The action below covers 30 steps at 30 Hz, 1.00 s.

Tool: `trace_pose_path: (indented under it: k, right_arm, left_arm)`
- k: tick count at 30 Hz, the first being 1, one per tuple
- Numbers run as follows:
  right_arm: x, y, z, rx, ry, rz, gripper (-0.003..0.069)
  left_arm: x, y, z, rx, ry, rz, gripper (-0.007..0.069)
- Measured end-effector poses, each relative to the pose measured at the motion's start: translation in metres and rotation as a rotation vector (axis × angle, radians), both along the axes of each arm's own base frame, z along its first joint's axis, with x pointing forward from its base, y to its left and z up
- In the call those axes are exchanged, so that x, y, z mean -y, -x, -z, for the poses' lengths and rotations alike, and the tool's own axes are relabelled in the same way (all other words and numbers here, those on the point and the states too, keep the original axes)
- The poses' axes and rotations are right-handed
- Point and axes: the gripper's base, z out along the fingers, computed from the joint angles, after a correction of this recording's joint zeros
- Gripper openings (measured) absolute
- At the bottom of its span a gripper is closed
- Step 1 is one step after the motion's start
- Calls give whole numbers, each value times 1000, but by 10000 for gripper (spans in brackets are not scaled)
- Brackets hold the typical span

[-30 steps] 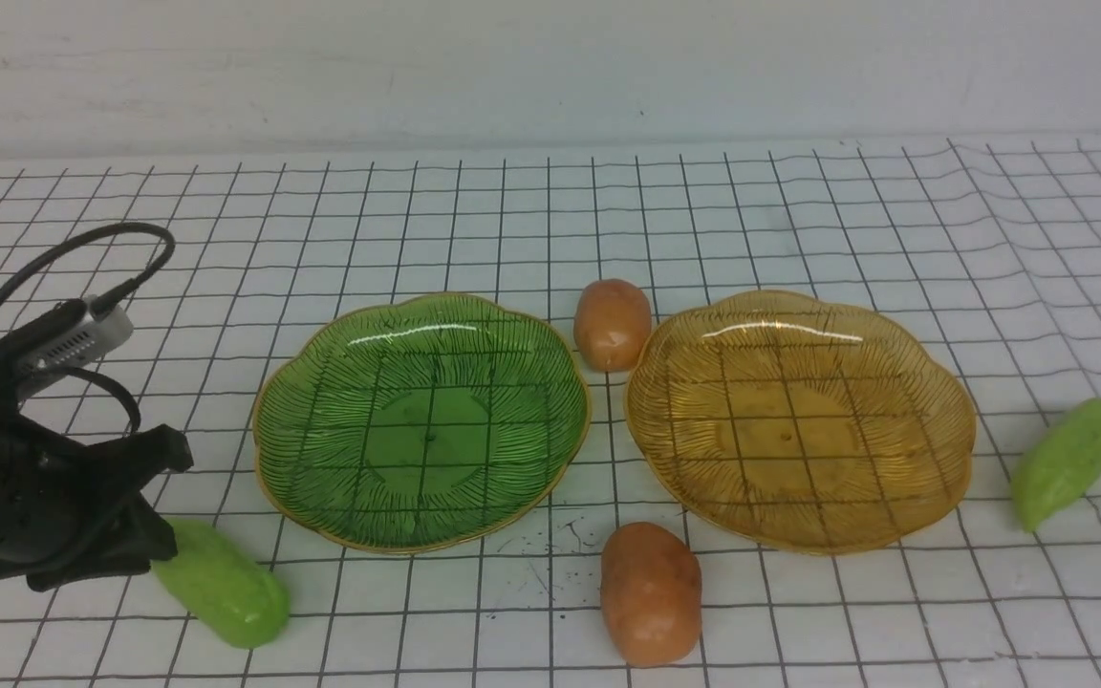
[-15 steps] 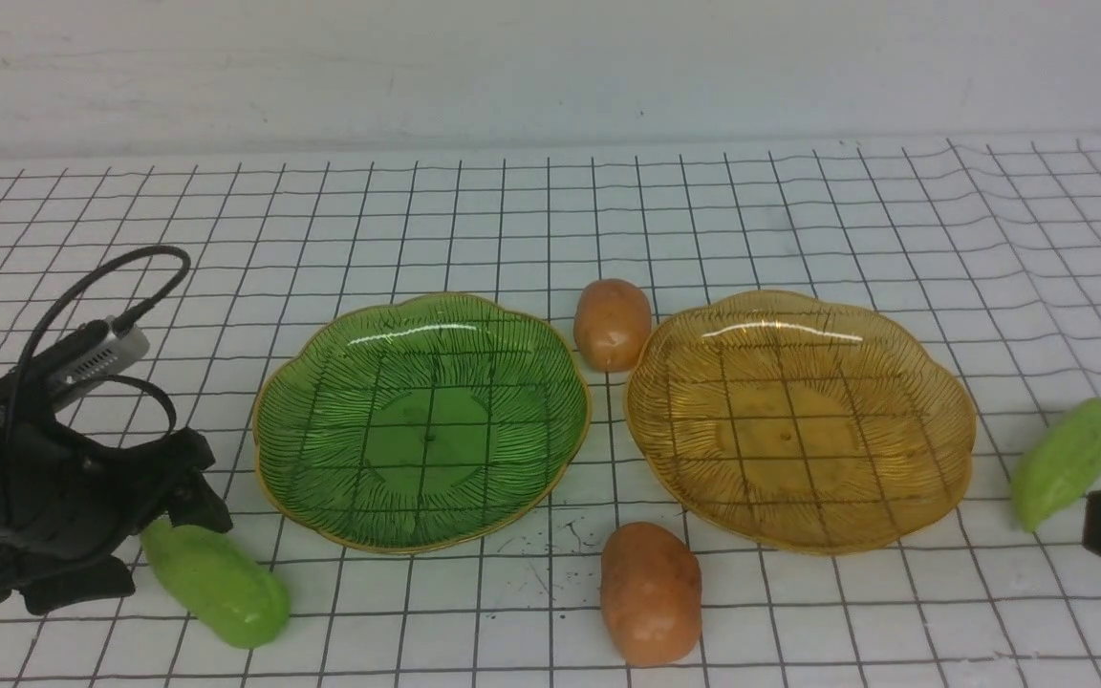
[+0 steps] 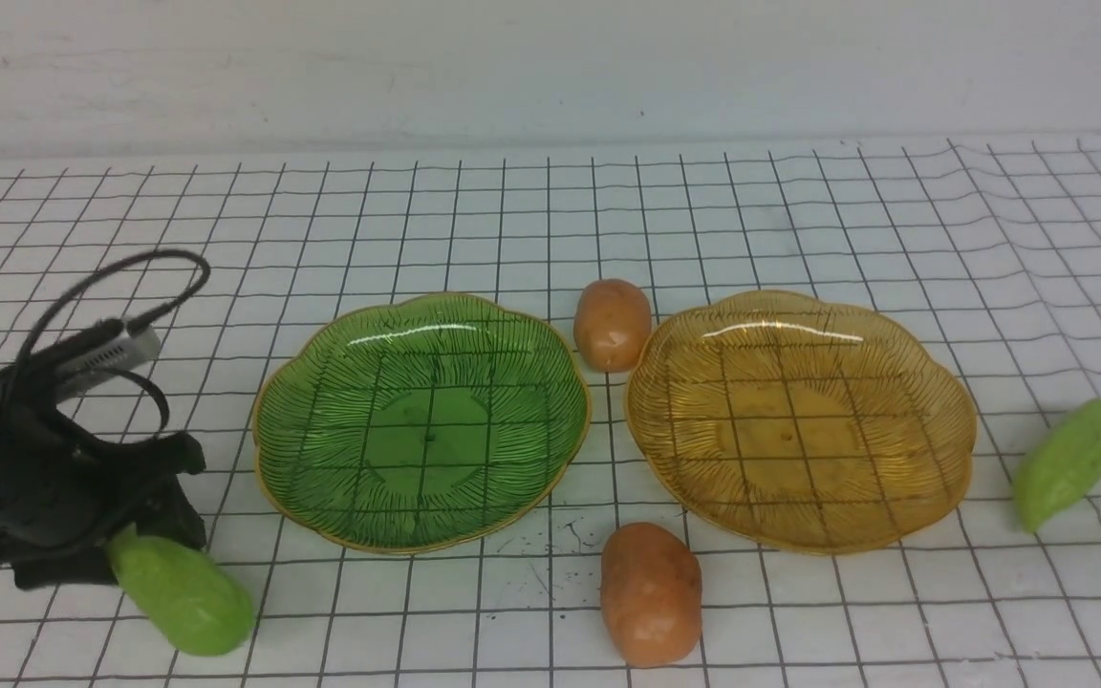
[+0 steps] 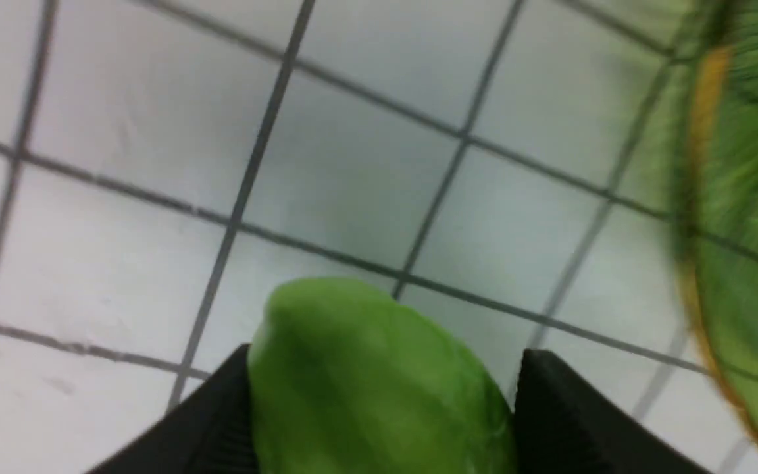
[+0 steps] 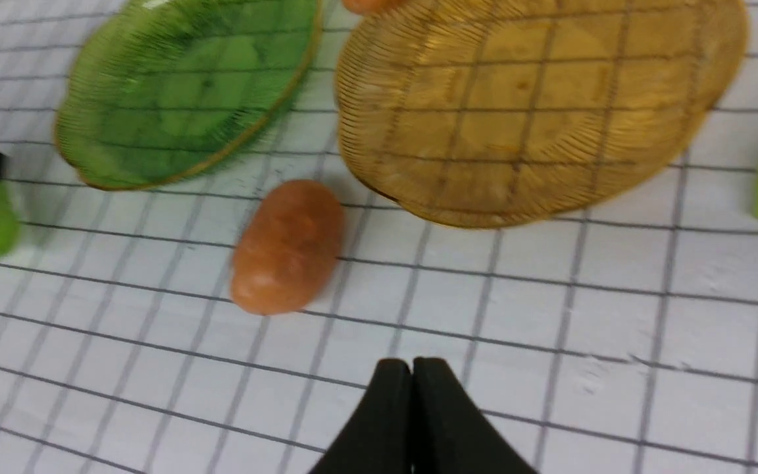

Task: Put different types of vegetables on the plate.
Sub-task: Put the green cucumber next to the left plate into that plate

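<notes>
Two black fingers of our left gripper point(image 4: 385, 359) closed around the near-left cucumber piece point(image 3: 183, 594), apparently pressing both its sides, though blur made the contact hard to judge. That piece lay on the gridded mat point(image 3: 512, 220) beside the green plate point(image 3: 421, 420), not on it. Our right gripper point(image 5: 412, 395) was shut and empty high up, well to the right of the front potato piece point(image 5: 287, 247).

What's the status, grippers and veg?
Left gripper straddles smooth light-green tapered cucumber piece, grip unconfirmed. Right gripper shut, empty. Green ribbed glass plate, amber ribbed glass plate both bare. Path to green plate clear.
</notes>
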Motion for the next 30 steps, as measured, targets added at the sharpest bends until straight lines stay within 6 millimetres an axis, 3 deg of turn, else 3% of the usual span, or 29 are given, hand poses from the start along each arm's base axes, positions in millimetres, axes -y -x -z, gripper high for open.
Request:
trace_pose_path:
  k: [4,7,10,11,12,15,16,21,25,30]
  right_arm:
    - [11,-21,0,-102,123,55,-15]
    - [21,-43,1,-153,224,111,-15]
    - [32,-74,11,-231,280,208,-15]
    - [33,-74,10,-227,280,215,-15]
    - [39,-89,17,-261,285,264,-15]
    - [59,-114,34,-344,256,365,-15]
    - [62,-116,34,-348,242,380,-15]
    - [94,-160,64,-403,34,518,22]
    - [98,-189,88,-434,-40,524,166]
    - [102,-210,111,-477,-70,532,410]
  left_arm:
    - [10,-8,-40,112,2,124,419]
    - [36,-16,-74,284,36,305,419]
    - [70,-24,-90,441,79,464,419]
    - [71,-24,-90,446,75,474,419]
    - [85,-27,-91,485,113,489,419]
    - [98,-42,-78,500,160,458,419]
    - [99,-43,-76,500,160,456,419]
    - [101,-69,-39,425,175,397,419]
    - [101,-78,-23,388,177,392,437]
    - [101,-80,-20,382,177,390,556]
